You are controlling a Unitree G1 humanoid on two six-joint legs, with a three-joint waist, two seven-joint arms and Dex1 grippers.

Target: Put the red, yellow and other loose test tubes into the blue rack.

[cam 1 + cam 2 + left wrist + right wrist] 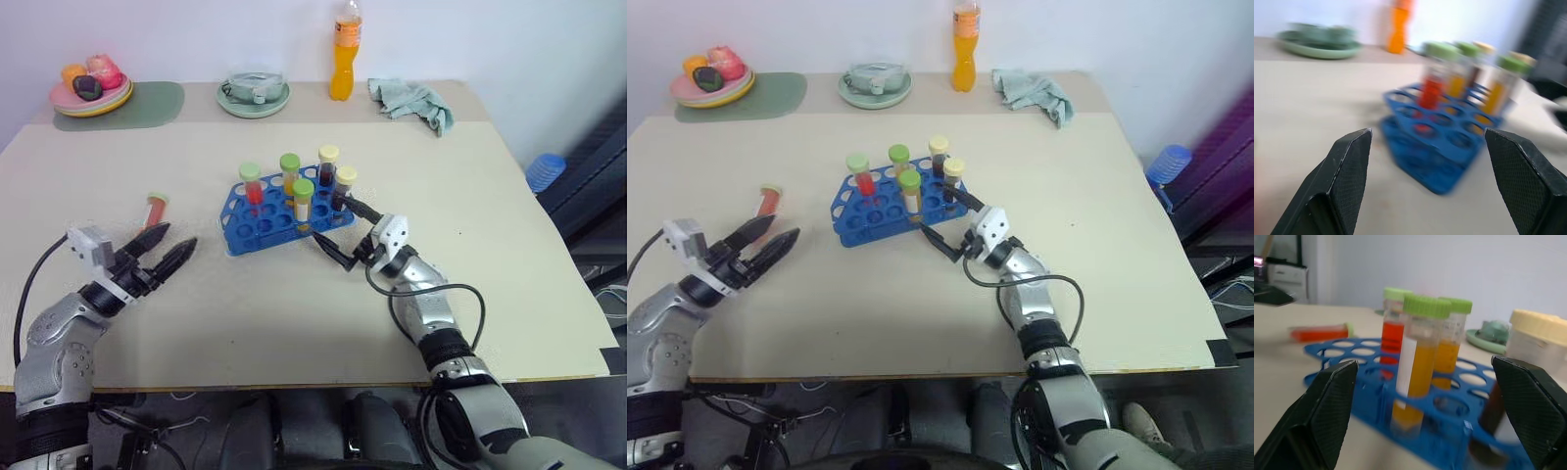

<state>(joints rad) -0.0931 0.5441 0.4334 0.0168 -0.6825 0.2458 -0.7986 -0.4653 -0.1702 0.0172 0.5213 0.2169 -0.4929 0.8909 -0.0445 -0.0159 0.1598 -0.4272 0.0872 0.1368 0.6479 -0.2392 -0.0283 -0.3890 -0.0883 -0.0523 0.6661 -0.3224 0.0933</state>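
- Blue rack: stands mid-surface; five capped tubes upright in it, two cream-capped ones at its far right end; many holes free.
- Loose red tube: lies flat on the surface, left of the rack, well apart from it.
- Left claw: jaws wide apart, holding nothing; near side of the loose tube, left of the rack.
- Right claw: jaws wide apart, holding nothing; just beside the rack's near right corner.
- Step in hand, judged: one tube left to fetch; none gripped yet.
- Next move, judged: left claw must reach over the lying tube, close across its body, lift, tip it upright and carry it to a free hole.
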